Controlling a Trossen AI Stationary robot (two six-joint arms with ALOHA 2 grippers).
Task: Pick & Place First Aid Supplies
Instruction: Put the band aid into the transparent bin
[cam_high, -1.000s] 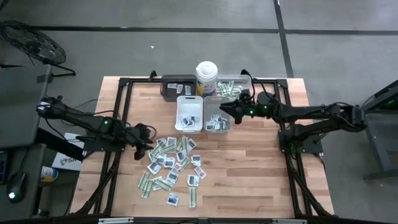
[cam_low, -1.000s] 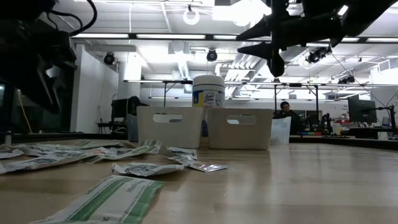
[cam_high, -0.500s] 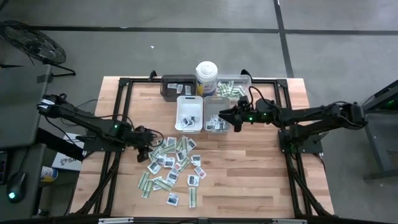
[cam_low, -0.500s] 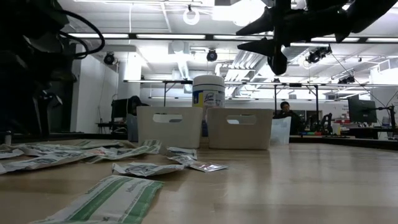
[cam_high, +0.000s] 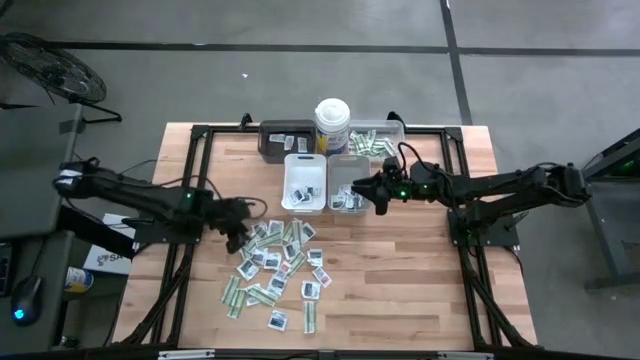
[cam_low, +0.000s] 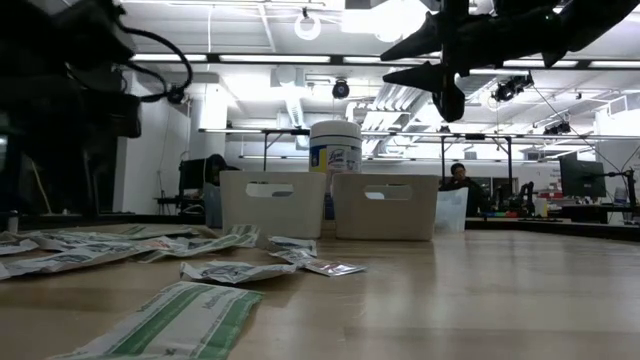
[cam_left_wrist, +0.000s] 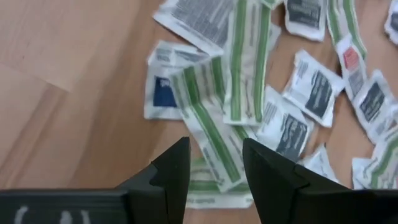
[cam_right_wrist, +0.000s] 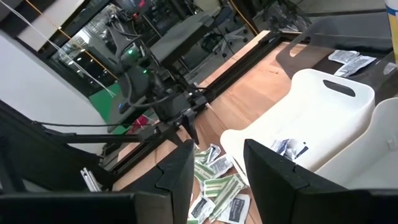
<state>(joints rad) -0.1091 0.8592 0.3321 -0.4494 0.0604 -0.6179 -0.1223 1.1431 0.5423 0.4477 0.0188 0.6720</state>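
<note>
While the first aid supplies (cam_high: 272, 262) lie scattered across the middle of the wooden surface (cam_high: 400, 290), they show as small flat packets: squarish white sachets with dark or blue printed panels (one carries a red mark), and narrow strips in pale green and white, many overlapping. A few more sit inside the white tray (cam_high: 305, 183) and the grey tray (cam_high: 350, 186) toward the far edge, beside the white canister (cam_high: 332, 126).

The left pincer (cam_left_wrist: 214, 163) hangs low at the far-left edge of the pile, right above a green-striped strip (cam_left_wrist: 211, 134), its fingers parted with nothing between them. The right pincer (cam_high: 380, 190) hovers above the grey tray's right edge, fingers likewise apart and empty. A person (cam_low: 459, 178) sits far off in the room behind.
</note>
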